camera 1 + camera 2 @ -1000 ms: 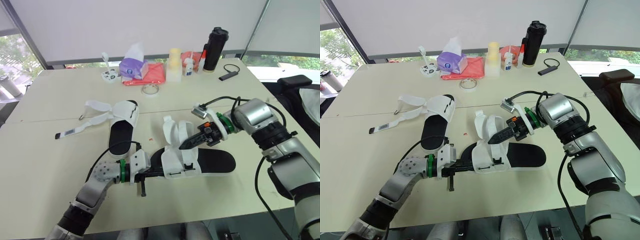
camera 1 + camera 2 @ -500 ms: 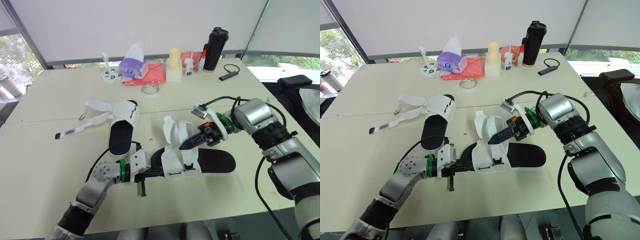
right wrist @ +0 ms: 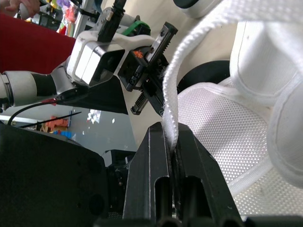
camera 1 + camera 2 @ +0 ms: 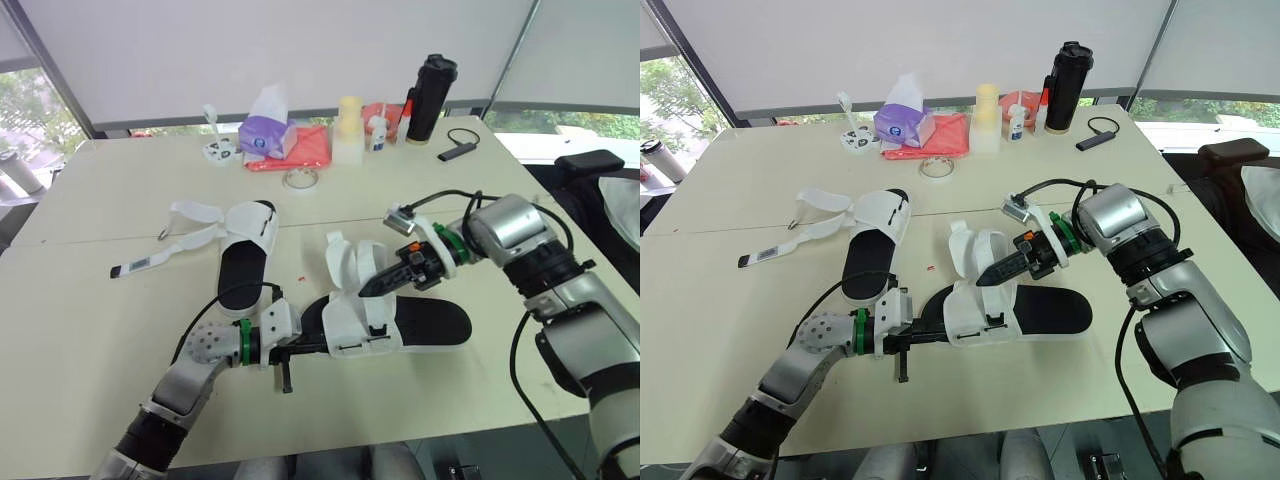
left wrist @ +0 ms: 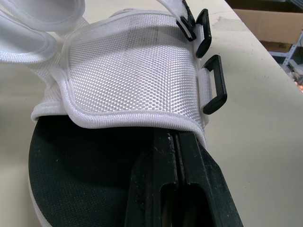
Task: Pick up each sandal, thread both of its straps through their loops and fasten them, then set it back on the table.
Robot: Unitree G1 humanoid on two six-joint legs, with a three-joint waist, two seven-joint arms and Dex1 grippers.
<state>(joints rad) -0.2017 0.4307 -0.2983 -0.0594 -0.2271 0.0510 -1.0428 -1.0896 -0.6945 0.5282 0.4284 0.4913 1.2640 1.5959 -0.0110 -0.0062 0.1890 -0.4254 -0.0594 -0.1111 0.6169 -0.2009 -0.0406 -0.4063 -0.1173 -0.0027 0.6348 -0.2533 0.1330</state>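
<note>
The near sandal (image 4: pixel 425 322) lies flat on the table (image 4: pixel 110 205). At its left end the left gripper (image 5: pixel 176 137) is tucked shut under the rim of its white upper. Above its middle, the right gripper (image 4: pixel 368 288) pinches a strap (image 3: pixel 171 94) fast. The second sandal (image 4: pixel 245 262) lies beyond it, leftward, with its straps undone.

my left arm (image 4: pixel 205 350) wears a pale grey forearm shell dotted with small holes, with a green ring (image 4: pixel 243 343) at the wrist and a boxy white housing (image 4: pixel 272 325) past it. a thin black cable (image 4: pixel 240 293) loops over it. the left gripper (image 4: pixel 305 348) is two slim black fingers. my right arm (image 4: pixel 505 235) is rounded silver-grey with black ribbed joints and an orange spot (image 4: pixel 410 247) near the wrist. a small silver camera box (image 4: pixel 398 221) sits there on a black lead (image 4: pixel 450 197). the right gripper (image 4: pixel 368 289) is black too, tapering.
</note>
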